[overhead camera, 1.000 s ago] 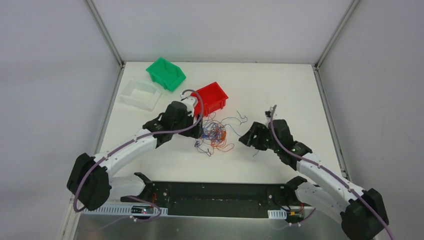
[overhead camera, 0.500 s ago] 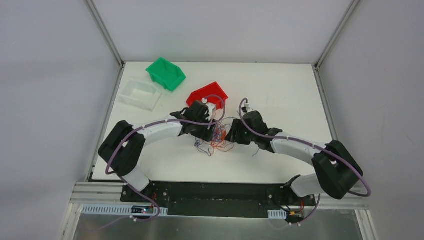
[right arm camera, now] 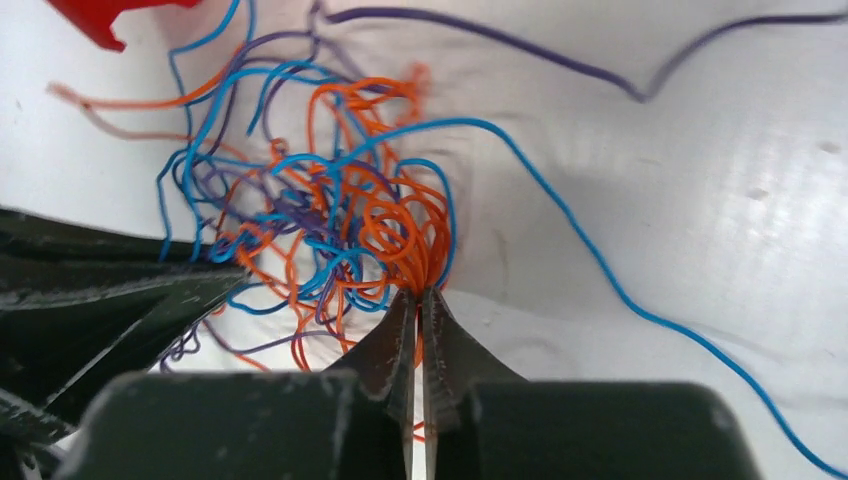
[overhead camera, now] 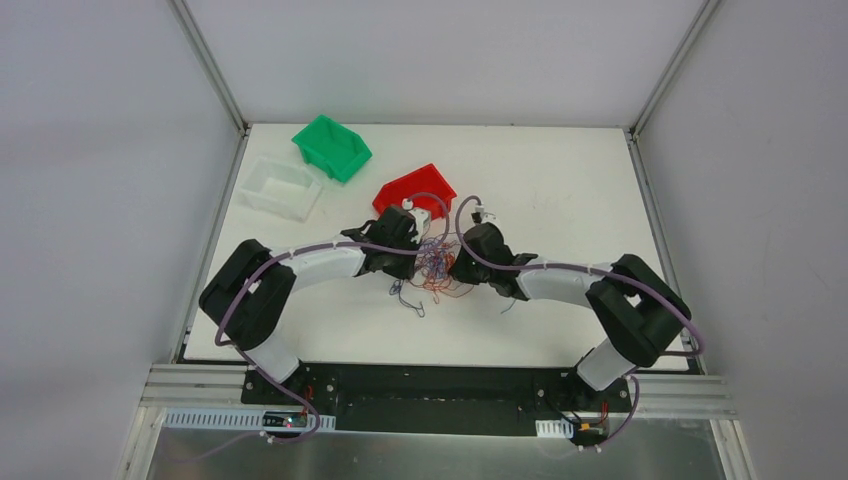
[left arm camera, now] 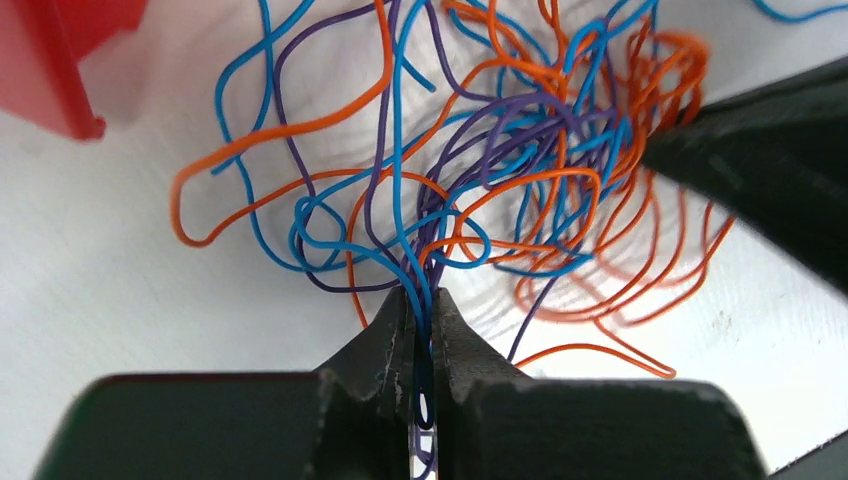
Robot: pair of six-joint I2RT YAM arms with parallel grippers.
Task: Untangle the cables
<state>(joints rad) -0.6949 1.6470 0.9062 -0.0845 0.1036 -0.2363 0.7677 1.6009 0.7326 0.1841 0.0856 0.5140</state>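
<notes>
Our left hand (left arm camera: pixel 420 303) and right hand (right arm camera: pixel 417 300) each pinch strands of the cables (overhead camera: pixel 436 263) on the table (overhead camera: pixel 560 190).

Red bin (overhead camera: pixel 410 187) just behind cables (overhead camera: pixel 432 263)

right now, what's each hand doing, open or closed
left hand: closed, pinching strands of the cables
right hand: closed, pinching strands of the cables
</notes>
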